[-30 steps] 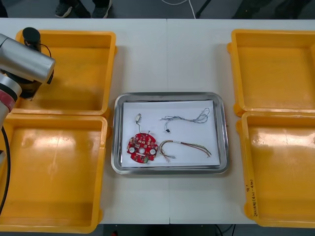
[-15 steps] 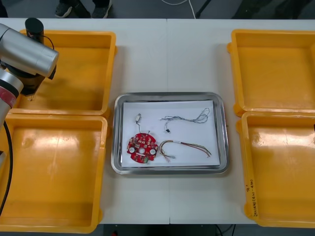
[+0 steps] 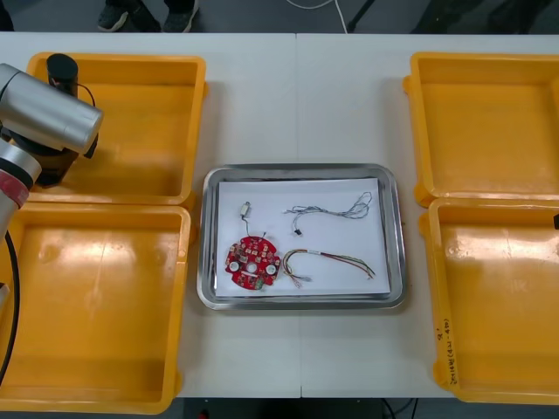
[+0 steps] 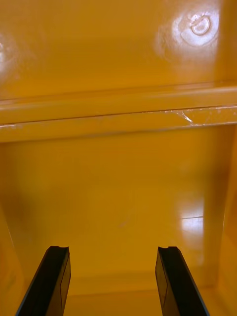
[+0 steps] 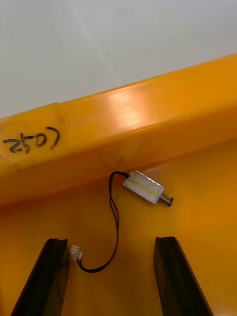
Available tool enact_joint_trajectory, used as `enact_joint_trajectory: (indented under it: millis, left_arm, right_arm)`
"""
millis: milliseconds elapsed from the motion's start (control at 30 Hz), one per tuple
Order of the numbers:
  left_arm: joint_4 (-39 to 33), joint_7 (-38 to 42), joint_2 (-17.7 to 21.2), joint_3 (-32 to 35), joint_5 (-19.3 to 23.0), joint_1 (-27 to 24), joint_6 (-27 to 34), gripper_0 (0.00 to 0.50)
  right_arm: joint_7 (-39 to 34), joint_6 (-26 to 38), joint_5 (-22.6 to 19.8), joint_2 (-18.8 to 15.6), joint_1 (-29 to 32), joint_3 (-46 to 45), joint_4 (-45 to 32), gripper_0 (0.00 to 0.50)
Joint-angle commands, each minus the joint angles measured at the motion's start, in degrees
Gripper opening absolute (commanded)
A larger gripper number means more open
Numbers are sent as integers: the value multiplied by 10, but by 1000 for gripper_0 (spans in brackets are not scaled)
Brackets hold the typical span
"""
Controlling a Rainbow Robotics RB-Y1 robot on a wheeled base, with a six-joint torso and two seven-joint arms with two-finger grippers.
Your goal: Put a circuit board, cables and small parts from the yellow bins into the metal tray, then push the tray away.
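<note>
Fingers (image 5: 49,276) of the left gripper (image 5: 111,242) are spread wide, clamping nothing, over a small metal part (image 5: 146,187) with a black wire (image 5: 114,224), by the wall of the yellow bin (image 5: 148,113) at 10 o'clock from the metal tray (image 3: 301,171). Tray already holds a red circuit board (image 3: 251,261) and cables (image 3: 332,209); right gripper (image 4: 113,249) is spread too, over a right-side bin (image 4: 118,197) at 3 o'clock.

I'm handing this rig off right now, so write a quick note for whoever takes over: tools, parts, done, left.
Left tool: open, above a small metal part with a black lead in the far left bin.
Right tool: open, above the bare floor of a right bin.
Done: metal tray holds circuit board, another small part, blue-white cable, red-yellow cable.
Left: likely grasp the bin's part, tray it, then push the tray away.
</note>
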Motion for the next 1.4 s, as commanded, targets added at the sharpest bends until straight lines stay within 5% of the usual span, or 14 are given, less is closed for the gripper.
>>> enact_joint_trajectory:
  millis: [33, 300, 433, 533, 600, 633, 1400]
  left_arm:
    - [-19, 22, -5, 2, -2, 11, -1, 500]
    - [-19, 24, -5, 2, -1, 17, -13, 500]
    - [-19, 25, -5, 2, -1, 19, -19, 435]
    - [-19, 25, -5, 2, -1, 20, -21, 238]
    - [-19, 23, -5, 2, 0, 20, -21, 43]
    - [-19, 22, -5, 2, 0, 20, -22, 4]
    - [-51, 22, -5, 2, 0, 19, -1, 0]
  right_arm:
    - [6, -17, -7, 1, 4, -21, -16, 500]
    - [6, -27, -12, 1, 3, -19, -16, 500]
    - [7, -27, -15, 0, 3, -19, -16, 500]
    - [7, -27, -15, 1, 3, -19, -16, 500]
    - [8, -27, -16, 1, 3, -19, -16, 500]
    - [8, -27, -17, 1, 3, -20, -17, 500]
    - [4, -25, -21, 1, 3, -19, -16, 500]
